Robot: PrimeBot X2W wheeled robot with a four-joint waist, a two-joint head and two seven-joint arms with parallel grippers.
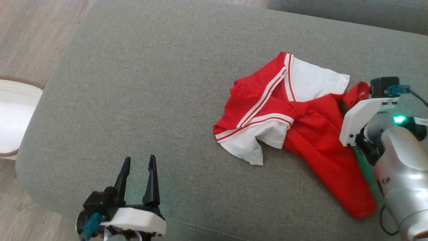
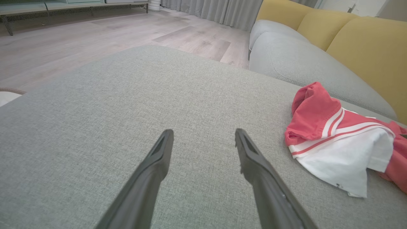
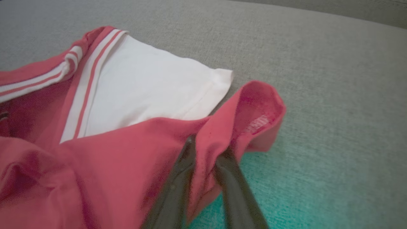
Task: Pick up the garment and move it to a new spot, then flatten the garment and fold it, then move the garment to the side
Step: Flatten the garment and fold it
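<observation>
Head view: a crumpled red-and-white jersey garment (image 1: 294, 124) lies right of centre on the grey woven sofa cushion (image 1: 150, 83). The white right wrist housing (image 1: 359, 115) covers its right edge. The left gripper (image 1: 138, 160) stands wide apart.
Left wrist view: the frame edge cuts the garment off.
Right wrist view: the right gripper (image 3: 206, 148), narrow, pinches a red fold, its fingertips partly buried in the cloth.

The garment (image 1: 294, 127) lies on the cushion (image 1: 150, 83), toward three o'clock from its middle in the head view. The right gripper (image 3: 208, 146) stands at the garment's three o'clock edge, a fold of cloth between its fingers. The left gripper (image 1: 139, 158) hovers over the cushion at seven o'clock, well apart from the garment. A container (image 1: 13, 127) sits on the floor (image 1: 33, 33) at nine o'clock; a second cushion (image 1: 351, 13) lies behind at one o'clock.
</observation>
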